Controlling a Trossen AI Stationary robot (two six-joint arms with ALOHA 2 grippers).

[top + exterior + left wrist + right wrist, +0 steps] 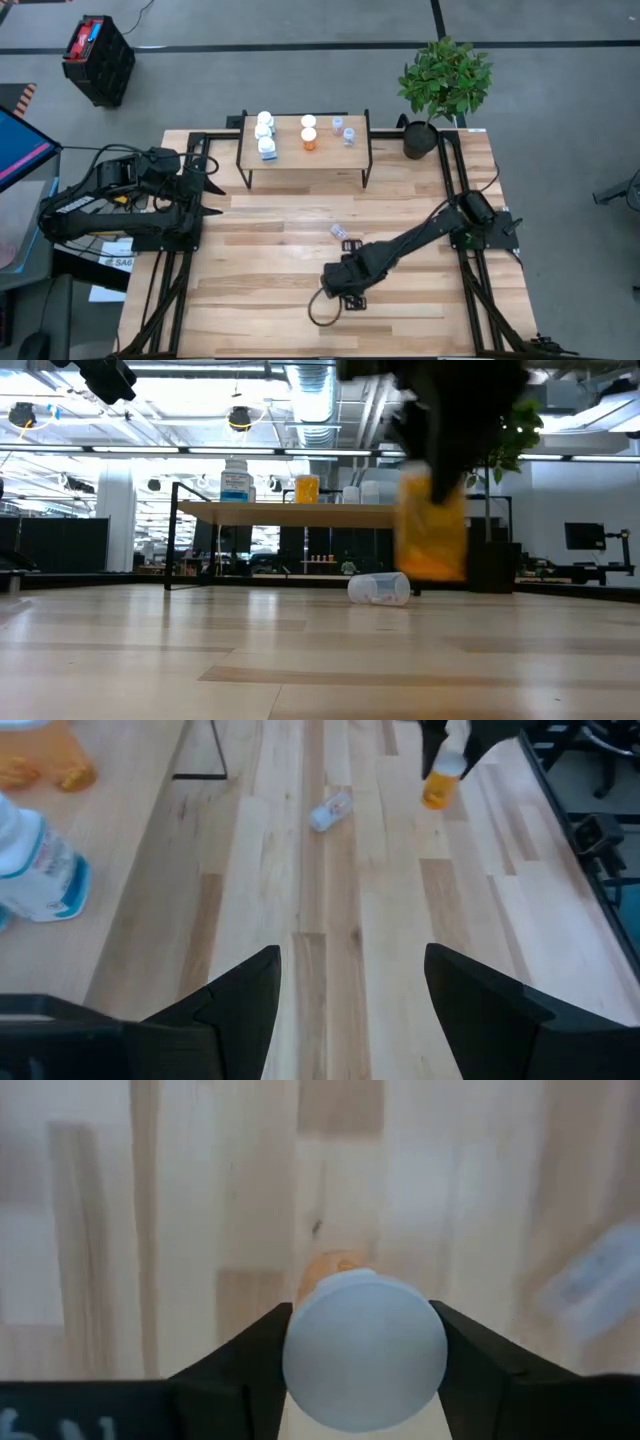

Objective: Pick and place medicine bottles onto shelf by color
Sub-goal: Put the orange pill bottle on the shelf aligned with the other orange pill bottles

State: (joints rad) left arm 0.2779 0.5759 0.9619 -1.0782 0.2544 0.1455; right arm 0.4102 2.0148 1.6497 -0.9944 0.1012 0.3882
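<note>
Right gripper [362, 1355] clamped on an orange bottle [440, 788]; most already on shelf [304, 161], one clear bottle [379, 588] left on worktop imo.

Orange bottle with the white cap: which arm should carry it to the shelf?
Right, probably. The right gripper is already shut on the orange bottle, held off the table. The left gripper waits open beside the shelf, holding nothing. A handover looks needless.
</note>
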